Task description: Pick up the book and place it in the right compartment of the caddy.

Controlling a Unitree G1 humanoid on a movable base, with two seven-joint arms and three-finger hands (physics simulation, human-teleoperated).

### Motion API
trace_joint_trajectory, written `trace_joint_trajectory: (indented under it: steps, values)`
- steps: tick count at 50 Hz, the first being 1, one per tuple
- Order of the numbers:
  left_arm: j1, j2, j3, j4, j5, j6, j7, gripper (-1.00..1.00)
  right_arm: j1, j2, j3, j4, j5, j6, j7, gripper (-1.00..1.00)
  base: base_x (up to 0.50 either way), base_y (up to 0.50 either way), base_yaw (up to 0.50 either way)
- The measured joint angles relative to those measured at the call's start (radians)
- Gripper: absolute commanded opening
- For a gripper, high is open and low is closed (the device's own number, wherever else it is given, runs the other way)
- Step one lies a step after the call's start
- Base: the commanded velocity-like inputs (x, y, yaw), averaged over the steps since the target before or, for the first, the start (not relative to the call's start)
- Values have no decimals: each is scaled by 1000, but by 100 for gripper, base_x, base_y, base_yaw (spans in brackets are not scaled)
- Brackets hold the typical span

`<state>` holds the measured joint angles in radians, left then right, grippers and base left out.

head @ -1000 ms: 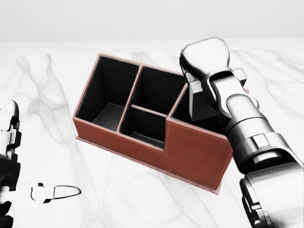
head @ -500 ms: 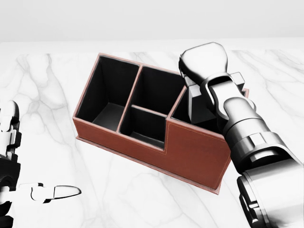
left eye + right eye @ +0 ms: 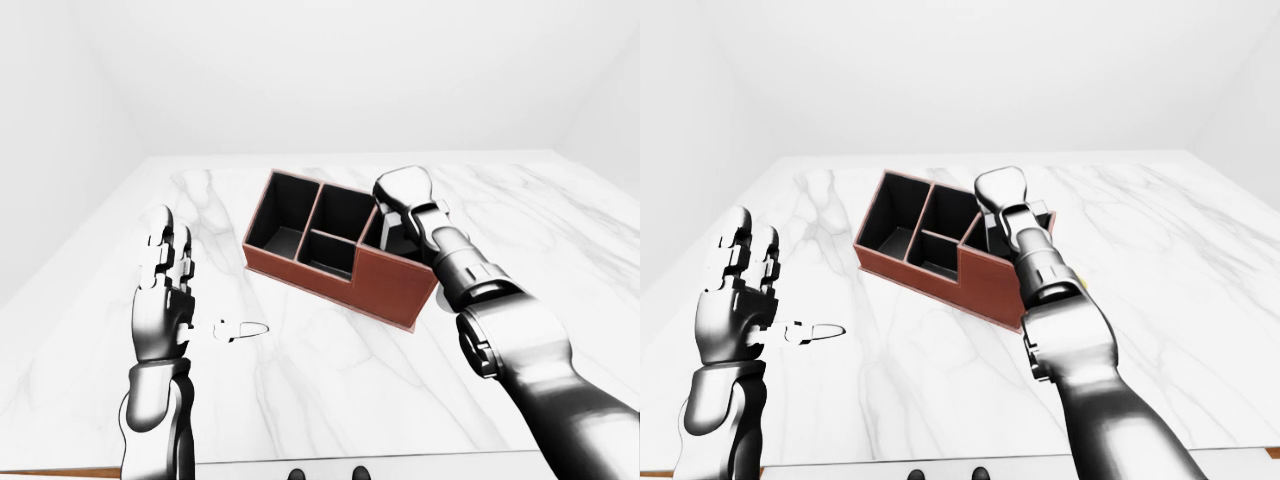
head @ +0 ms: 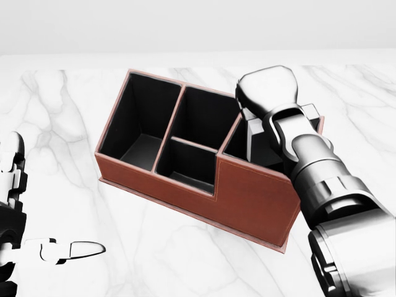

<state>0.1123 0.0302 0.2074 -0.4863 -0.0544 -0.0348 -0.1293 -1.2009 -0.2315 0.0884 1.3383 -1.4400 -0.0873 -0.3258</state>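
Note:
The brown caddy (image 4: 247, 198) with black compartments stands on the white marble table, set at a slant. My right hand (image 4: 267, 93) hangs over its right compartment (image 4: 238, 143), with the back of the hand toward the camera. It is shut on the dark book (image 4: 258, 141), which stands upright and reaches down into that compartment. The fingers are mostly hidden behind the hand. My left hand (image 3: 166, 262) is open with its fingers pointing up, at the left of the left-eye view, well clear of the caddy.
The caddy's left compartment (image 4: 141, 120) and two middle compartments (image 4: 204, 114) hold nothing that I can see. The marble table (image 3: 330, 380) stretches all around, and its near edge runs along the bottom of the left-eye view.
My right hand has sunk a little and shifted slightly right over the right compartment, taking the book deeper. The left hand and the caddy have not moved.

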Motion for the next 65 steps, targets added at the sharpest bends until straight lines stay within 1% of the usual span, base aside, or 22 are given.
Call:
trace_joint_trajectory:
  steps: [14, 39, 40, 41, 42, 56, 65]
  values:
    - [1, -1, 0, -2, 0, 5, 4, 100, 9, 3, -8, 16, 2, 0, -12, -100, 0, 0, 0]
    - [1, -2, 1, -2, 3, 5, 13, 100, 36, 9, -19, 33, 0, 0, -26, -100, 0, 0, 0]
    - [1, -2, 1, -2, 3, 5, 13, 100, 37, 9, -19, 33, 0, 0, -27, -91, 0, 0, 0]
    - [1, -2, 1, -2, 3, 5, 13, 100, 36, 10, -20, 32, 0, 0, -30, -55, 0, 0, 0]
    - [1, -2, 1, -2, 3, 5, 13, 100, 36, 10, -20, 32, 2, 0, -32, 100, 0, 0, 0]
    - [1, -2, 1, -2, 5, 4, 14, 100, 24, 4, -22, 25, 18, 0, -58, 100, 0, 0, 0]
    - [1, -2, 1, -2, 5, 3, 16, 100, -9, -7, -24, 13, 40, 0, -60, 100, 0, 0, 0]
